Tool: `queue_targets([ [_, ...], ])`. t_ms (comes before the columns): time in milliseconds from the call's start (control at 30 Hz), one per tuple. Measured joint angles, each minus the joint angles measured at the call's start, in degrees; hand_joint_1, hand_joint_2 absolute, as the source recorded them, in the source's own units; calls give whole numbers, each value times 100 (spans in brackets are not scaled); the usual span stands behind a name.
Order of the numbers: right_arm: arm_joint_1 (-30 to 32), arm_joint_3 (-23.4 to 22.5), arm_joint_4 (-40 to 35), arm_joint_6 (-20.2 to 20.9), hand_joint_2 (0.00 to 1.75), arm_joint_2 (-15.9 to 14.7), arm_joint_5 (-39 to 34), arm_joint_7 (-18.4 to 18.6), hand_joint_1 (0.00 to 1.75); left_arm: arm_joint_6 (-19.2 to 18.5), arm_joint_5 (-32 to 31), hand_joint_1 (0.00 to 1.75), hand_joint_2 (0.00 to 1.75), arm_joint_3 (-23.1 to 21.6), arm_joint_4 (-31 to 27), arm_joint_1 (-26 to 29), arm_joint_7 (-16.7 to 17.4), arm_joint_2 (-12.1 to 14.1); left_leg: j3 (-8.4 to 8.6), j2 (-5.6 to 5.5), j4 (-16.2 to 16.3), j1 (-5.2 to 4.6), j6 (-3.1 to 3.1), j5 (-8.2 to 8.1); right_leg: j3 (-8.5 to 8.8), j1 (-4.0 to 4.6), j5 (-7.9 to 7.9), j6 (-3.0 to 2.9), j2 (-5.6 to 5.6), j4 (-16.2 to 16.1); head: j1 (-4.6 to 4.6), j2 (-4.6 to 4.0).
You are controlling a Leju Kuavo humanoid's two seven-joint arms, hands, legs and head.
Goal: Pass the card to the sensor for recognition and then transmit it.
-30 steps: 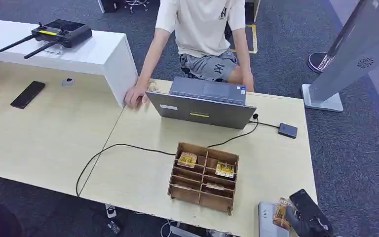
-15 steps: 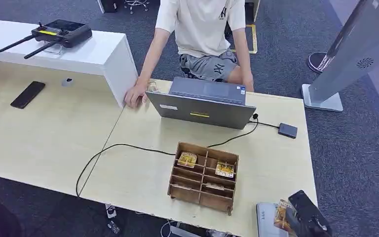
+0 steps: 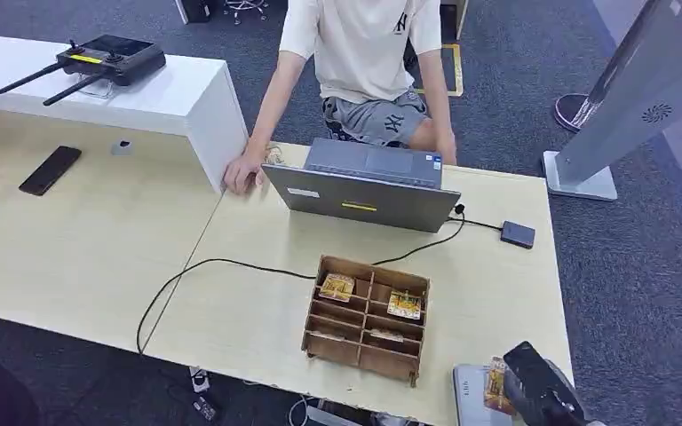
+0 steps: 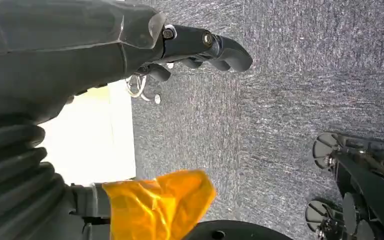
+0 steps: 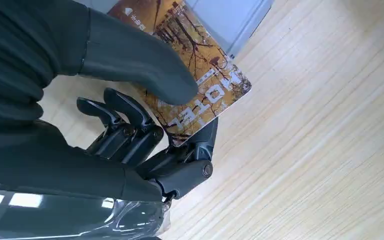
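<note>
Right now the right hand (image 3: 542,395) pinches the card (image 5: 195,85) between thumb and fingers, just above the grey sensor (image 3: 469,395) at the table's near edge. It should lower the card flat onto it without loosening. The left hand (image 4: 200,47) hangs empty, fingers curled.

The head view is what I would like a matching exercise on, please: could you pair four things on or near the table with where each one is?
Things:
1. card
2. laptop
3. black phone
4. remote controller

Places:
A. on the raised white counter
B. flat on the left part of the wooden table
C. in front of the seated person, lid up
D. held in the right hand over the grey sensor

Pairs: 1-D, 2-C, 3-B, 4-A
</note>
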Motion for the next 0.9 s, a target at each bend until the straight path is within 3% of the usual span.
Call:
queue_targets([
  [900, -59, 173, -210, 48, 175, -37, -20, -90, 175, -18, 26, 0, 175, 9, 0, -2, 0, 0, 0, 0, 0, 0, 0, 0, 0, 0, 0, 0, 0, 0, -2, 0],
])
